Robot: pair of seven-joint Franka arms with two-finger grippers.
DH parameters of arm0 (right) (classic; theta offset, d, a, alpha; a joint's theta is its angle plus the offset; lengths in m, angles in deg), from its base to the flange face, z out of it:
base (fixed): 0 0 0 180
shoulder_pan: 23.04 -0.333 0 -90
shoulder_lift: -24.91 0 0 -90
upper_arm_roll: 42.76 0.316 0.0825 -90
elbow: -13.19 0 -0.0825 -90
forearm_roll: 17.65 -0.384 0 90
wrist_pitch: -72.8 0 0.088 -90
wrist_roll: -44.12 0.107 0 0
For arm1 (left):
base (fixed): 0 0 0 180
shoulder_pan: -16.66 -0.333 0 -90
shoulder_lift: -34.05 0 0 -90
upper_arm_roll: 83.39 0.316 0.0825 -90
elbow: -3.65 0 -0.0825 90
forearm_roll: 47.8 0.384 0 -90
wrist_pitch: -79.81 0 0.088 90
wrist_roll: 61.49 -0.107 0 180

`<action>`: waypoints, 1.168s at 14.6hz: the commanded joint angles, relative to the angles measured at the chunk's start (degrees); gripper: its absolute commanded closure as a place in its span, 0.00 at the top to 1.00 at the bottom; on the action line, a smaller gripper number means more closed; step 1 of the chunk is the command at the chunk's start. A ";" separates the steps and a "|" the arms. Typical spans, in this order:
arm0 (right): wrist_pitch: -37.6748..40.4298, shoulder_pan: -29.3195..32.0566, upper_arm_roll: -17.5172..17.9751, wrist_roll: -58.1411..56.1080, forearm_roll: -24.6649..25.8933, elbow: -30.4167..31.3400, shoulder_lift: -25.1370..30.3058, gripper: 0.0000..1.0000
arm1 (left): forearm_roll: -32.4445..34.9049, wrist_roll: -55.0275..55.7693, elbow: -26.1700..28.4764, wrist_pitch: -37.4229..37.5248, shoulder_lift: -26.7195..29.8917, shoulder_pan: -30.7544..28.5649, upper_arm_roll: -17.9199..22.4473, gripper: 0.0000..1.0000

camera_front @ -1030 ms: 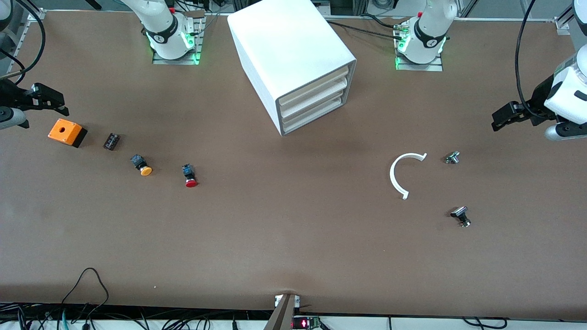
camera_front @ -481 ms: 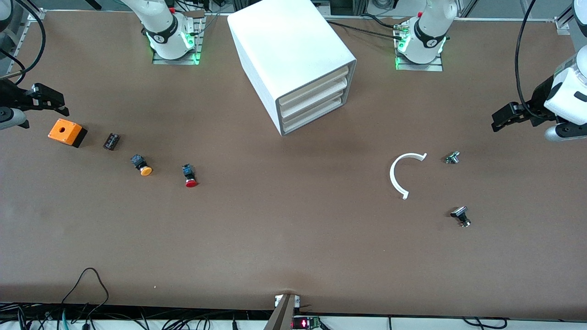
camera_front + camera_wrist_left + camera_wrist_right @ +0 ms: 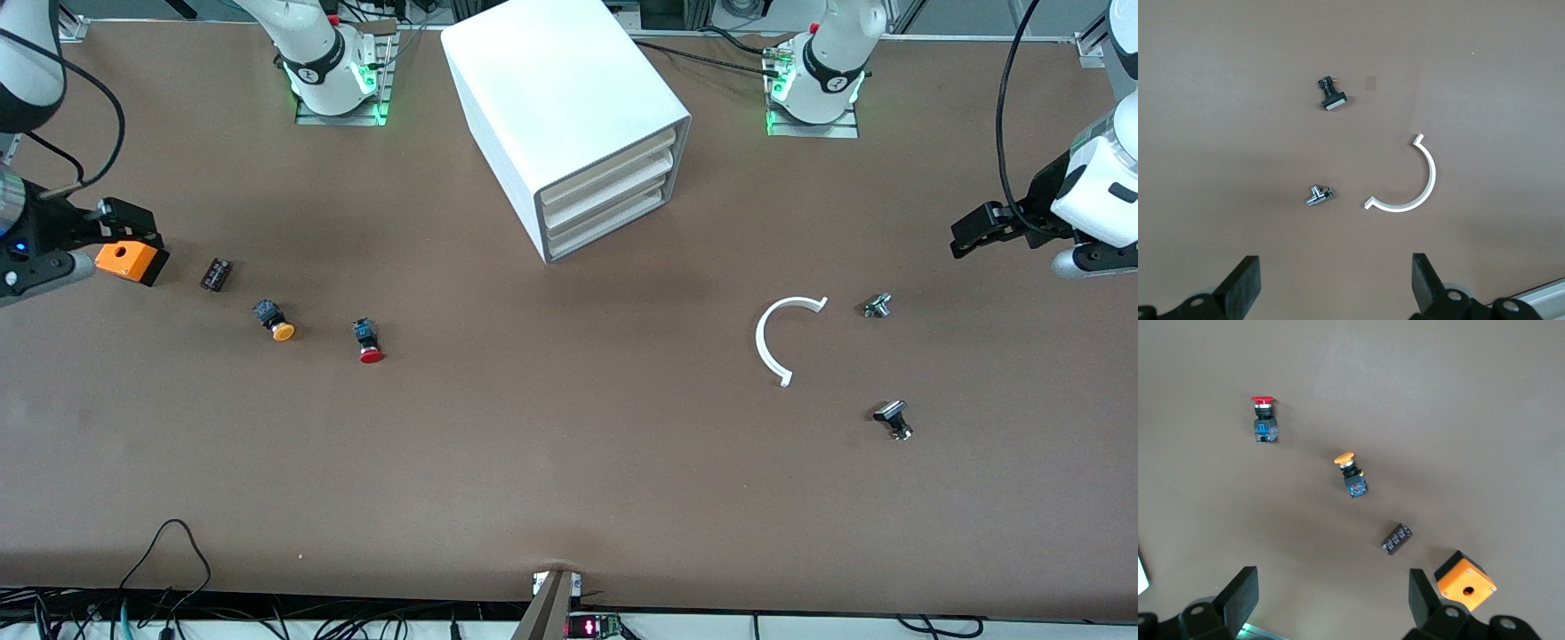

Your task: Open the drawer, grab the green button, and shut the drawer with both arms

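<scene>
Left gripper (image 3: 965, 238): I hold it with jaws spread wide and empty, in the air over bare table at the left arm's end; its fingers (image 3: 1245, 283) frame nothing. Under and just past them lie a small metal fitting (image 3: 1317, 195), a white curved strip (image 3: 1408, 187) and a black plug (image 3: 1331, 95).

Right gripper (image 3: 124, 222): also spread wide and empty, over the orange box (image 3: 129, 260) at the right arm's end; its fingers (image 3: 1241, 592) grip nothing. Outward from them lie a black block (image 3: 1396, 539), an orange-capped button (image 3: 1351, 475) and a red-capped button (image 3: 1263, 420).

Step in hand, as I judge it: the approach, before any opening. The cabinet (image 3: 560, 107) stands well apart from both sets of fingers, between the two arm bases, and its bottom drawer (image 3: 609, 233) sits shut and flush with the two above it. The green button is not visible; I take it to be inside that drawer.

Next move: I must bring one gripper across to the drawer's cream front and find a purchase on its edge to pull, with the other arm ready to reach in.
</scene>
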 commanded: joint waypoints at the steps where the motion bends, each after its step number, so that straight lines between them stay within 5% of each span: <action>1: 0.00 0.27 -0.27 0.06 -1.81 -0.36 0.32 1.00 | 0.81 -0.57 -2.16 2.26 -1.48 0.04 -1.23 1.00; 14: -0.88 -2.72 0.17 -1.26 -1.19 -0.98 -5.48 1.00 | -1.92 -6.26 -0.58 6.21 -8.50 1.88 -3.70 1.00; 17: -0.96 -6.31 0.61 -1.08 -1.28 -3.25 -7.41 1.00 | -11.81 -12.85 1.10 5.96 -12.62 1.88 -3.70 1.00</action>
